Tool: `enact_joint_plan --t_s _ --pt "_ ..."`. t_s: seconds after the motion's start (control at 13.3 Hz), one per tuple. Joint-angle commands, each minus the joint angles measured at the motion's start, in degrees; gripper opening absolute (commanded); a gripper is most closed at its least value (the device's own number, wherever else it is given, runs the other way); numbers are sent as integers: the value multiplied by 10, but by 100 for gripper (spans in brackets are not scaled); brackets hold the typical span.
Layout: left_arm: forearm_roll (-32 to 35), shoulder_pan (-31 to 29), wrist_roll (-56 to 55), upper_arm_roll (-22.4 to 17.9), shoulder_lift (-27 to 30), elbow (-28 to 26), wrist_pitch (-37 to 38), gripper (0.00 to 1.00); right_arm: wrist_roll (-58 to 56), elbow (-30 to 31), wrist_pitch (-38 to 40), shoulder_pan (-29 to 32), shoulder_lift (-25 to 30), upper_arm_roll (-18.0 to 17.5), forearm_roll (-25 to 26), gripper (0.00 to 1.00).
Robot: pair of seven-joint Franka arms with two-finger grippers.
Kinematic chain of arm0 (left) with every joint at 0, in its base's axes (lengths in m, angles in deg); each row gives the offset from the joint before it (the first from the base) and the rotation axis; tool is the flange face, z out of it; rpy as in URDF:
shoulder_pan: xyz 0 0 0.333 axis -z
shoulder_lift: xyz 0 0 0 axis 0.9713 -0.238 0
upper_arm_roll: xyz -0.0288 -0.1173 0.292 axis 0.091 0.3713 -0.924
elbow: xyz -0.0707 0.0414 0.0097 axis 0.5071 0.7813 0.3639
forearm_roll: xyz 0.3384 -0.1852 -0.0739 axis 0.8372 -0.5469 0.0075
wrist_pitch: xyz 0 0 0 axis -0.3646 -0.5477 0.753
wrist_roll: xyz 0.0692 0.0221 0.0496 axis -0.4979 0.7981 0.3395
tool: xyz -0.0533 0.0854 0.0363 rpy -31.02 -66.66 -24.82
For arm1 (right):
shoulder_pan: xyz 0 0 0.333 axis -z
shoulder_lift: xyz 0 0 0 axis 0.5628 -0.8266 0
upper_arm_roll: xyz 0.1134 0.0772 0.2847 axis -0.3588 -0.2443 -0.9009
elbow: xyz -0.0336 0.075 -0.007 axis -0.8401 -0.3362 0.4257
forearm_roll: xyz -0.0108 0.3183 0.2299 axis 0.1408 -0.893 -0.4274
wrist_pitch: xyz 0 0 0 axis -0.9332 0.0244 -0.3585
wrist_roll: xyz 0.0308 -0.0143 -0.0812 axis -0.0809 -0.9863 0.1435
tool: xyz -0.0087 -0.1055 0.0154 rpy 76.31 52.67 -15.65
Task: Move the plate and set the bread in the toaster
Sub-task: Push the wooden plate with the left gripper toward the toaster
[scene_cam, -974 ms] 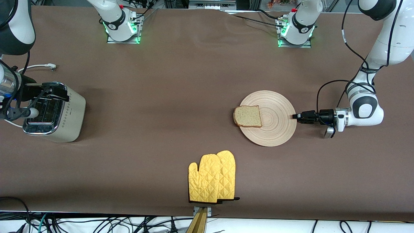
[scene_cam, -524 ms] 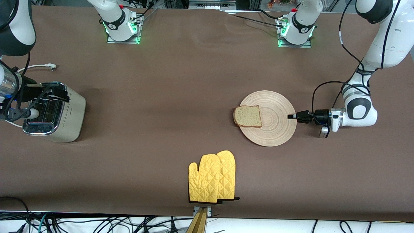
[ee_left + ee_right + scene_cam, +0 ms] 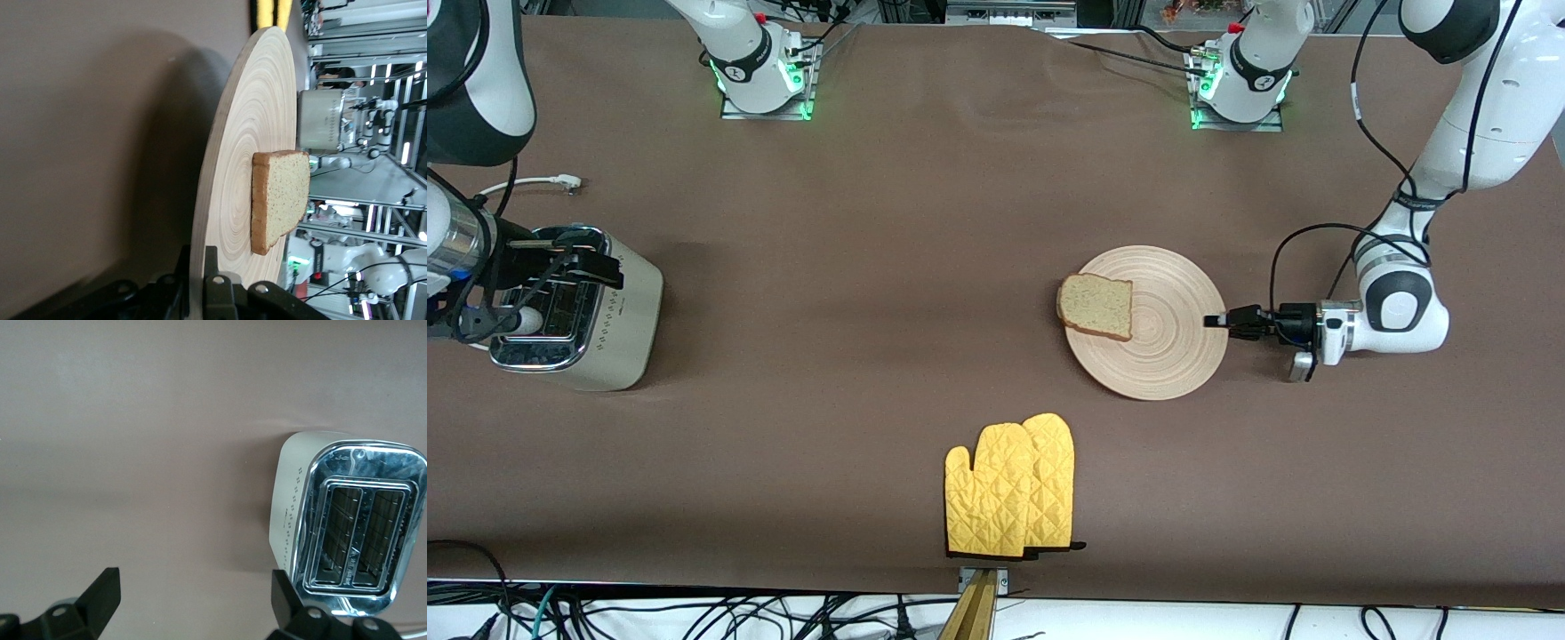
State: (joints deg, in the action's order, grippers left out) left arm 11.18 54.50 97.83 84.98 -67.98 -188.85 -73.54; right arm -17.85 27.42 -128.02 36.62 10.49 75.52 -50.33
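stiff, probably light wooden plate (image 3: 1147, 323) mid-table, pinched at its rim by closed left gripper (image 3: 1217, 322), soft bread slice (image 3: 1096, 307) loose near the edge so likely to slide, right gripper (image 3: 193, 603) wide open, empty, above two-slot toaster (image 3: 578, 311).

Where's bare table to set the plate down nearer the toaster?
Bare cloth spans from the toaster to the plate, farther from the camera than the oven mitts. Crowded only at the toaster, under the right gripper; left gripper clamps the plate's rim.
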Motion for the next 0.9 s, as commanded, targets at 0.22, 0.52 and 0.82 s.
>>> enact_joint_plan --t_s 0.22,0.52,0.82 --pt "-136 49 -14 88 29 -39 -93 0 6 -3 -4 -1 -14 -4 -12 100" --pt "-188 50 -9 194 38 -105 -249 0 5 -2 -5 -1 -23 -4 -26 100" --pt "-246 86 -2 230 37 -123 -326 0 4 0 -4 -1 -30 -5 -49 100"
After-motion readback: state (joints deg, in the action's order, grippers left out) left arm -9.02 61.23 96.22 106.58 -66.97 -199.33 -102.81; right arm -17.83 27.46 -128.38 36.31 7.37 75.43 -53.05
